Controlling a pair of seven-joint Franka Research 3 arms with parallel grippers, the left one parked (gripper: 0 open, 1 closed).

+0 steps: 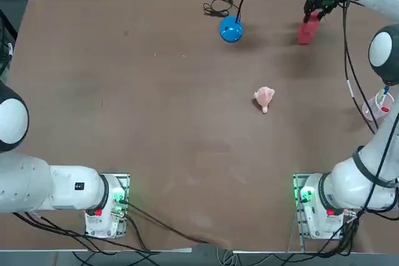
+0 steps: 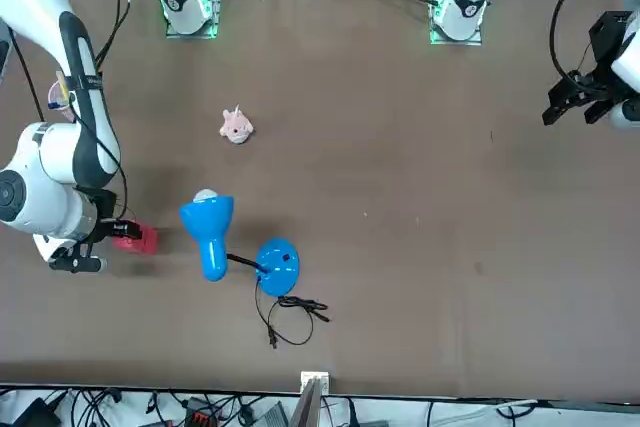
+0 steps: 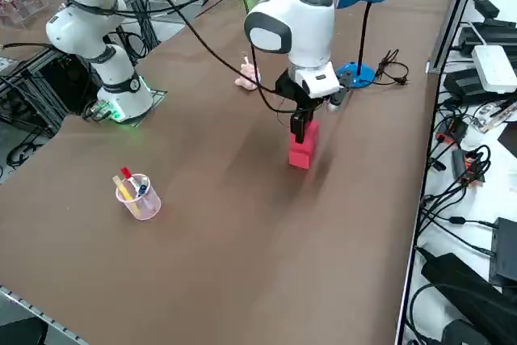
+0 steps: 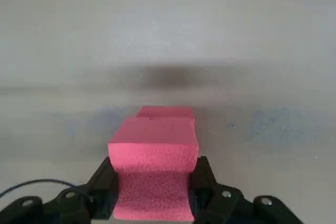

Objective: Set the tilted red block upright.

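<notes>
brown tabletop (image 1: 181, 110) | pale metal-framed edge (image 3: 426, 143) | white surface beyond, cluttered with black cables (image 3: 452, 208)

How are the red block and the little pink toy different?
The red block has straight, flat sides, but the pink toy is lumpy. The block is a strong red-pink, while the toy is pale pink. The block is held in the right gripper, but the toy lies on the table with nothing holding it. Both are pinkish and small.

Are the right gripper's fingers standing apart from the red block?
No, the right gripper has the red block clamped between its two fingers.
</notes>
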